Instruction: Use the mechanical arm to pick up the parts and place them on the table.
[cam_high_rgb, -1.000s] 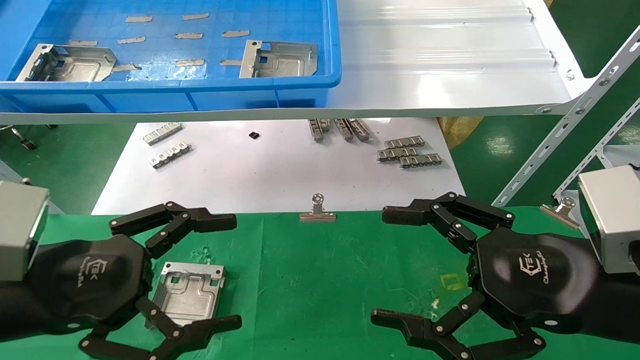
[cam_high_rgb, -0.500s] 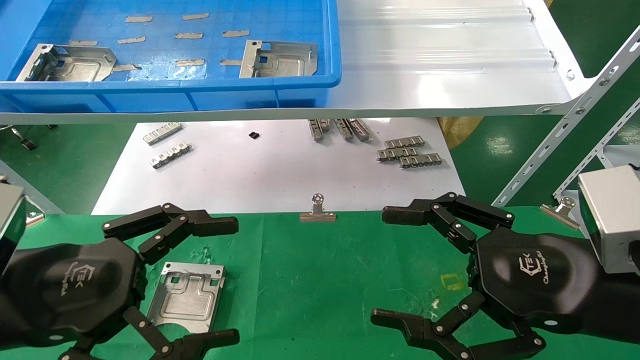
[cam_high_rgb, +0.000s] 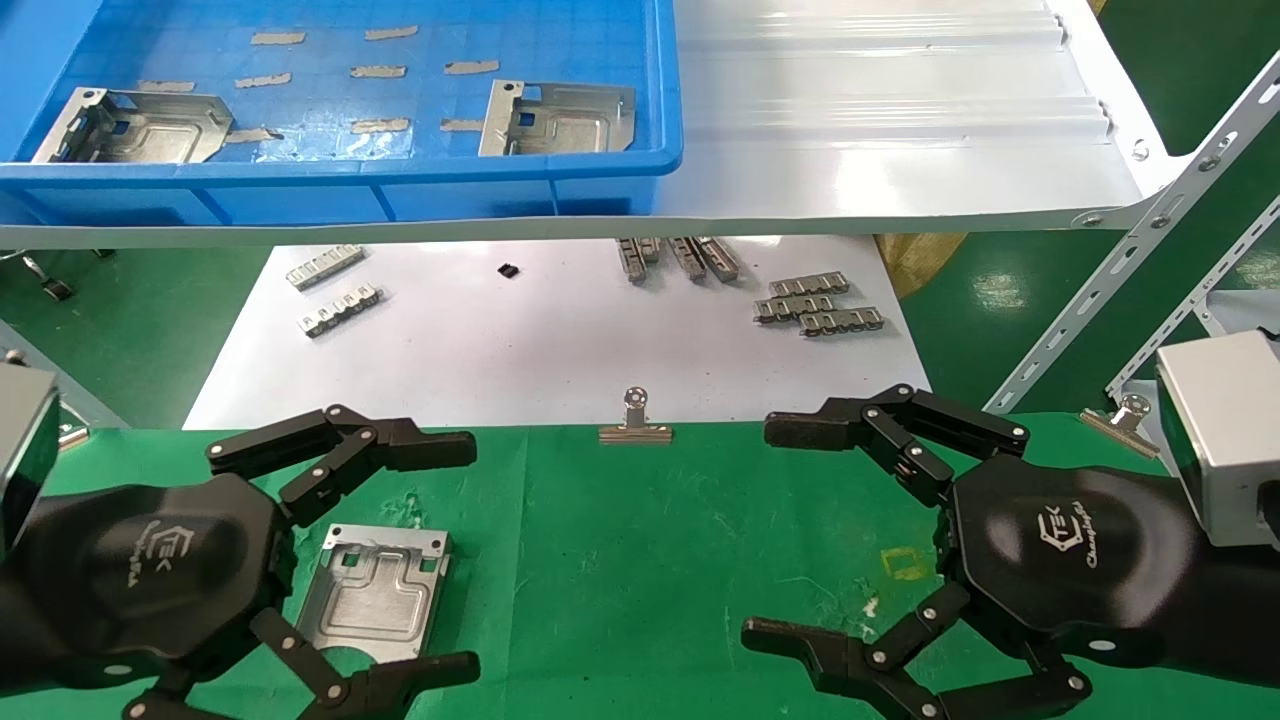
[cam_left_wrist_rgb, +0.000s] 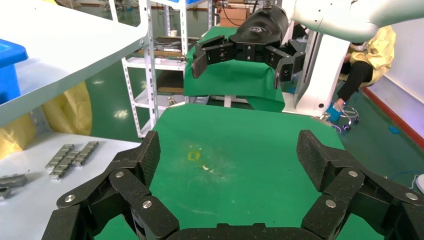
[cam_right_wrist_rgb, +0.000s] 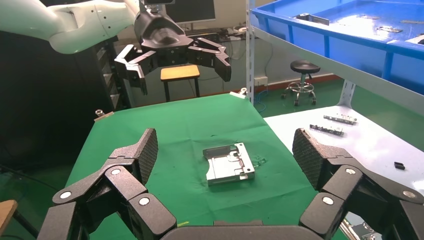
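Lifting clear suits the left gripper (cam_high_rgb: 390, 560): its jaws are spread wide and empty above one part (cam_high_rgb: 375, 592) lying flat on the table (cam_high_rgb: 640, 560) between them; right gripper (cam_high_rgb: 850, 535) idles open.

Glossy green floor (cam_high_rgb: 130, 320) all around. White slotted-angle shelf frame (cam_left_wrist_rgb: 148, 60) beside yellow plastic sheeting (cam_left_wrist_rgb: 70, 111). Farther off, a black round stool (cam_right_wrist_rgb: 304, 67), a small wooden-topped stool (cam_right_wrist_rgb: 180, 73) and a dark partition (cam_right_wrist_rgb: 45, 100). Seated at the far side, someone in yellow (cam_left_wrist_rgb: 372, 55).
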